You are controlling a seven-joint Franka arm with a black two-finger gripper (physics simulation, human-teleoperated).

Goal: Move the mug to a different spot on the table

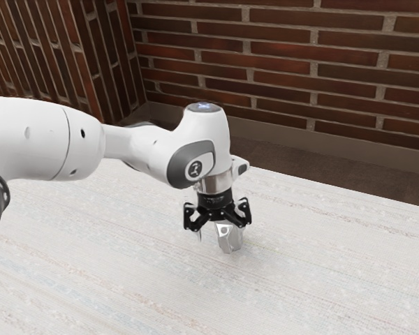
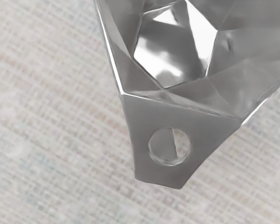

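My arm (image 1: pixel 70 143) comes in from the exterior view's left and ends over the middle of the table (image 1: pixel 91 286), with my pincer (image 1: pixel 216 234) pointing down. The mug (image 1: pixel 230 241), small and silvery, sits right at its tip, and in the wrist view the mug (image 2: pixel 177 88) is directly under my hand, handle (image 2: pixel 170 149) out to the side. I cannot tell whether my pincer is closed on it or whether it is lifted. I judge the carrying and the setting down on the bare table towards the right are still to do
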